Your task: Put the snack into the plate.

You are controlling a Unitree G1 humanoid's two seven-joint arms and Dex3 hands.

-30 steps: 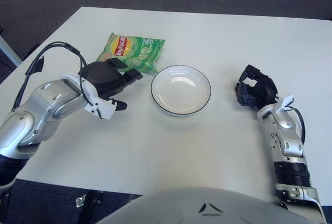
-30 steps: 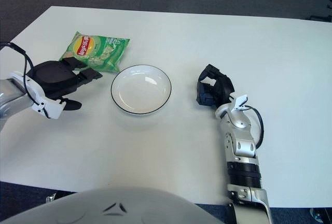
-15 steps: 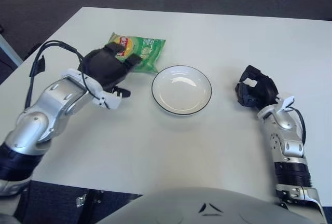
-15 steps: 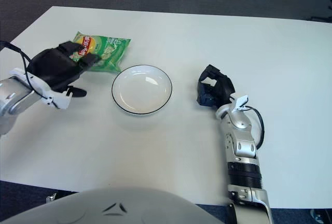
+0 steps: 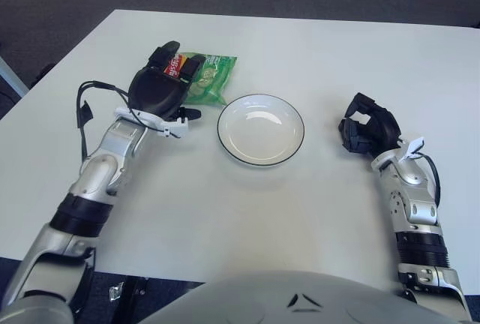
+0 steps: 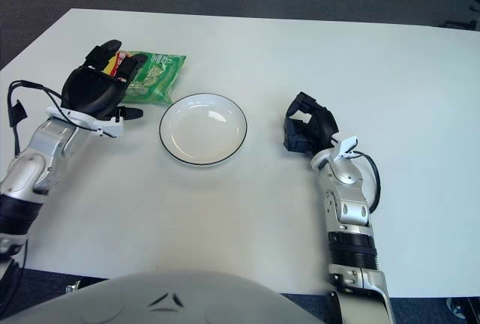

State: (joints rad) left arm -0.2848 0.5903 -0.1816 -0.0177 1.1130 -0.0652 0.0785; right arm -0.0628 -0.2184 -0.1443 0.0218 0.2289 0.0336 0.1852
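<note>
a green crinkled foil snack bag with a red and yellow logo (image 5: 206, 76) is seen lying flat on the white rectangular table (image 5: 247, 211), just to the left of a round white plate with a thin dark rim (image 5: 261, 130) and a little farther from the robot; bag and plate are close together, and whether their edges touch cannot be told. the plate holds nothing. the black left hand (image 5: 159, 93) is laid over the left end of the bag, covering the logo in part, with its fingers (image 5: 166, 49) stretched out flat across the foil rather than closed around it, so the bag is touched but no grasp is shown. the silver left forearm is seen running back toward the lower left. the black right hand (image 5: 365, 130) shows to the right of the plate, well apart from it, its fingers curled inward and holding nothing.
</note>
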